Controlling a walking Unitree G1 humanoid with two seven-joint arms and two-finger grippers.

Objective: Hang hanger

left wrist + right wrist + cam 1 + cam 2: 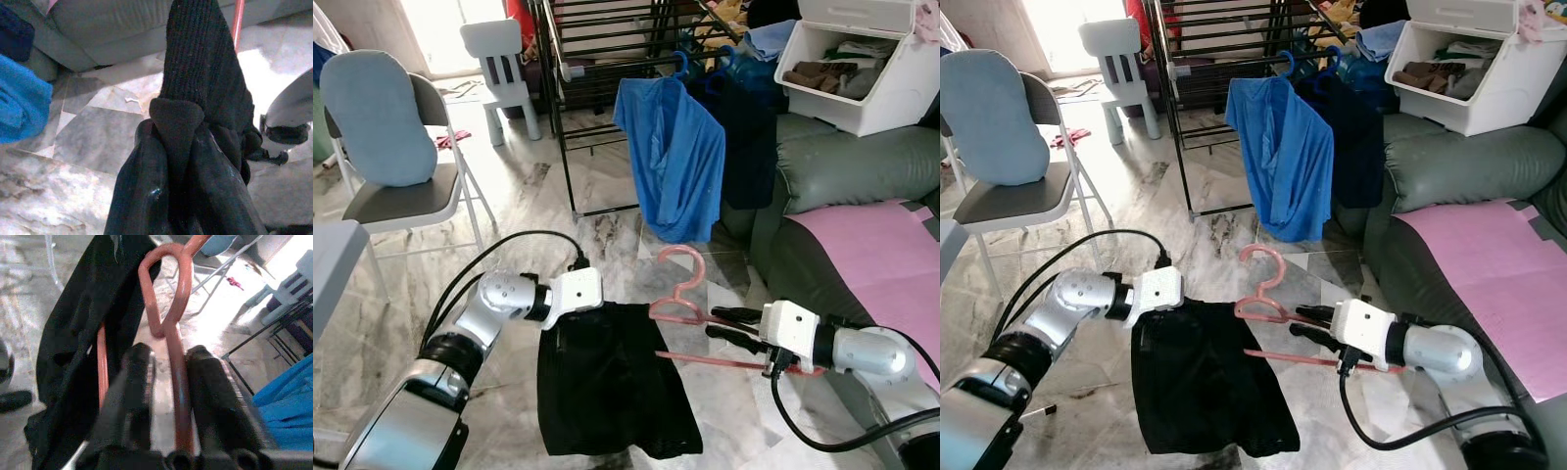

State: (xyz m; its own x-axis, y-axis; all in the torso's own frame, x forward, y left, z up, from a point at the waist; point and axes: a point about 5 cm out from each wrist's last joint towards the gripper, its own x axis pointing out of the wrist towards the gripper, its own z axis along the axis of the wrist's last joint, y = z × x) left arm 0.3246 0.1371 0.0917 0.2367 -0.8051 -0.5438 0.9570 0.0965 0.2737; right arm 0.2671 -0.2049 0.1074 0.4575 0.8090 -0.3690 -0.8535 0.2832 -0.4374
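The right gripper (pixel 729 326) has the pink hanger (pixel 683 294) between its two open fingers (pixel 139 382), holding it above the marble floor (pixel 529 196) before the sofa (pixel 862 166). The left gripper (pixel 178 147) has its fingers pressed on the black garment (pixel 607 382), which hangs partly over the hanger. A white storage bin (pixel 862 73) on the sofa holds folded clothes (pixel 818 73). A blue shirt (pixel 671 157) hangs on the drying rack (pixel 597 59)

Pink hanger (pixel 690 323) left end hidden behind black garment (pixel 612 377); drying rack (pixel 607 59) top cut off.
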